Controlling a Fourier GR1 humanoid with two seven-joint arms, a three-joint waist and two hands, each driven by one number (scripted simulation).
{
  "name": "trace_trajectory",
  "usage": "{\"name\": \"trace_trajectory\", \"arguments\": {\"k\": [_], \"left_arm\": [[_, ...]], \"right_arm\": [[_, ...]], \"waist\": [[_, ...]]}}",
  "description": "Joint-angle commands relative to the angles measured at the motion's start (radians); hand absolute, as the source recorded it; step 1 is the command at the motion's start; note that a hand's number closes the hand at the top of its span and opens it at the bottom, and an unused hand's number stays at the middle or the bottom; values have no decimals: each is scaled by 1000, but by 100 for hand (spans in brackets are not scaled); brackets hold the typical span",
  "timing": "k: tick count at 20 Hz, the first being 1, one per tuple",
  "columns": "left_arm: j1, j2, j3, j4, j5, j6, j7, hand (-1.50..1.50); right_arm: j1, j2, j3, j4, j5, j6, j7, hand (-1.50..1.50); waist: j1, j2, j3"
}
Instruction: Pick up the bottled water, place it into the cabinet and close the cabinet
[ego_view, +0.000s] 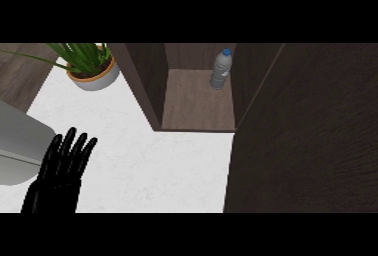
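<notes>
The bottled water (220, 70), clear with a blue cap, stands upright at the back of the open dark wooden cabinet (198, 107), on its brown floor. The cabinet door (310, 135) is a broad dark panel swung out toward me, filling the right side of the view. My left hand (63, 167) rests open at the lower left over the white counter, fingers straight and pointing up, far from the bottle. My right hand does not show.
A potted green plant (92, 70) in a white and orange pot stands at the back left of the white counter (155, 160). A grey rounded object (18, 150) sits at the left edge beside my left hand.
</notes>
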Motion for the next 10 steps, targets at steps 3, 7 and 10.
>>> {"name": "trace_trajectory", "arguments": {"k": [3,7,10], "left_arm": [[42,58,61,-44,47,-50,6,-150],[114,111,111,-49,87,-118,-4,-150],[124,137,138,-63,102,-152,-6,-150]], "right_arm": [[-110,-47,143,-180,175,30,140,150],[-63,2,242,-121,113,-47,157,150],[-73,37,283,-91,57,-86,142,150]], "waist": [[27,4,-7],[41,10,-7],[68,19,-6]]}}
